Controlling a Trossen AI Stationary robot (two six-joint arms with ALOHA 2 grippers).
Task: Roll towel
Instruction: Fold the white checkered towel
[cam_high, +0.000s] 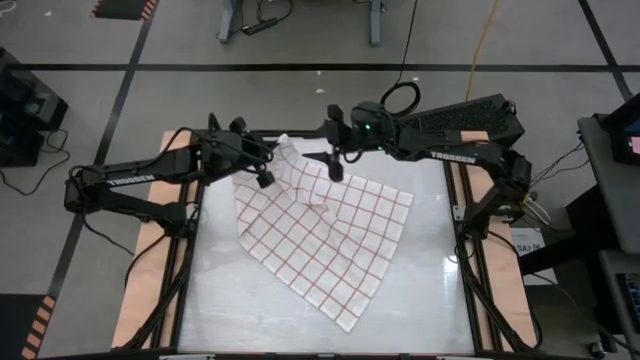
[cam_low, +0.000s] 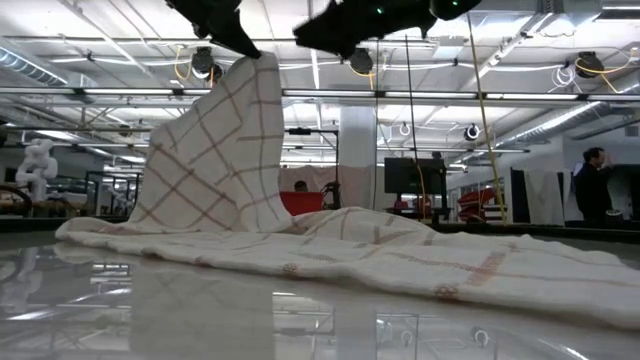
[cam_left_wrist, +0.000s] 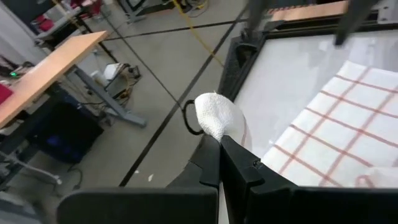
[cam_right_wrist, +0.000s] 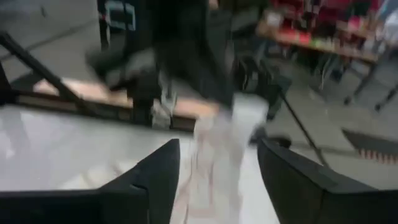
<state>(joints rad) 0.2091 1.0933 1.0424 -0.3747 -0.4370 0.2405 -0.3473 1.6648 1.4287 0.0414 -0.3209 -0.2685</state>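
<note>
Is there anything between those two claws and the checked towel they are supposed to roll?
Nothing visible. The left gripper is shut on a corner of the towel, lifting it. The right gripper hangs open just beside that raised corner, holding nothing.

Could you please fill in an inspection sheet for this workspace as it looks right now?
Surface: glossy white table, bare around the cloth.
Job's things: checked towel lies spread and unrolled, one corner lifted off the table.
Clutter: nothing seen.
Grippers: left gripper shut on the lifted towel corner; right gripper open, beside that hanging cloth, holding nothing.
Cables: black cable loop near the right arm, yellow cable on the floor.
Surroundings: person standing in the room far behind the table.
</note>
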